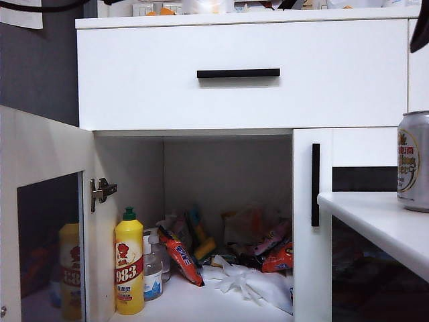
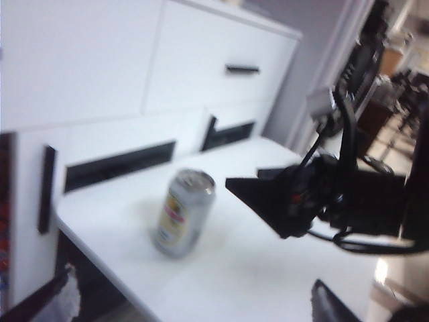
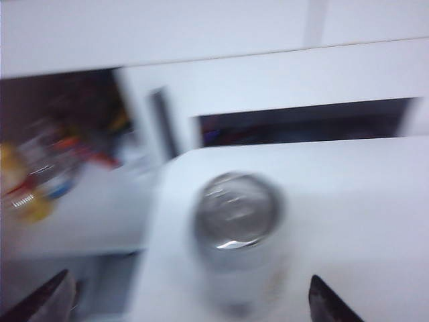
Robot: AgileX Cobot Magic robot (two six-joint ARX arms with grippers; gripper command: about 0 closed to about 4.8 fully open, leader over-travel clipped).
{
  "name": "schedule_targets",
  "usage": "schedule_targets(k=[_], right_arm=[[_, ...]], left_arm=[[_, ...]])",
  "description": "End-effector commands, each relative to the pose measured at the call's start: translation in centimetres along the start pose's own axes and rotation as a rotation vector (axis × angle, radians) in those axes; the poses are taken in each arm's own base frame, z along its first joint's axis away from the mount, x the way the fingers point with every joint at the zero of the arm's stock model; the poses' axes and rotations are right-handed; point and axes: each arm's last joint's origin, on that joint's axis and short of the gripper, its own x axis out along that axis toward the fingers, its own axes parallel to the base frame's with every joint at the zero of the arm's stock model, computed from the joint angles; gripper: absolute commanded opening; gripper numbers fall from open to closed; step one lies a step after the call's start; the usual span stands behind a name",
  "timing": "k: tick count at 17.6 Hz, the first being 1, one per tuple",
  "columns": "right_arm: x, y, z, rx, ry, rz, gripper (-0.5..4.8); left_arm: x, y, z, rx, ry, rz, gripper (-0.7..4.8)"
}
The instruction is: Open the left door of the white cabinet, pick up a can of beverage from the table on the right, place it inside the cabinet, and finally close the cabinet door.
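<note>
The white cabinet [image 1: 241, 94] stands with its left door [image 1: 40, 151] swung wide open, and bottles and snack packs show inside. The can of beverage [image 1: 413, 161] stands upright on the table [image 1: 375, 221] at the right. In the right wrist view my right gripper [image 3: 190, 302] hangs open just above the can [image 3: 238, 225], one fingertip on each side and nothing gripped. My left gripper [image 2: 190, 305] is open and empty over the table's near edge, short of the can [image 2: 182, 213]. Beyond the can the black right arm [image 2: 322, 201] reaches in. Only the tip of my right gripper shows in the exterior view.
A yellow bottle with a green cap [image 1: 129, 265], a small clear bottle [image 1: 153, 268], snack packs [image 1: 181, 258] and crumpled white plastic [image 1: 251, 282] lie on the cabinet floor. The right door [image 1: 305, 268] is shut, with its black bar handle [image 1: 315, 184] beside the table. A drawer handle [image 1: 238, 72] sits above.
</note>
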Motion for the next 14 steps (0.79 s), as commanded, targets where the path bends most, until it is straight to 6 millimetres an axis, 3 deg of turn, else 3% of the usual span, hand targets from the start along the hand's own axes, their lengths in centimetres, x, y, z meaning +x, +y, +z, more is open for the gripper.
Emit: schedule_targets(k=[1,4,14], right_arm=[[1.3,0.1,-1.3,-0.02,0.02,-0.082,4.79],[2.3,-0.1,-3.5,0.002,0.037,-0.086,4.79],[4.4,-2.9,-6.4,0.093,0.006,-0.129,4.79]], left_arm=[[0.0,0.1,0.5,0.003,-0.036,0.006,4.79],[0.0,0.3,0.4,0.004,-0.032,0.017,4.79],[0.0,0.7,0.3,0.01,-0.018,0.045,4.79]])
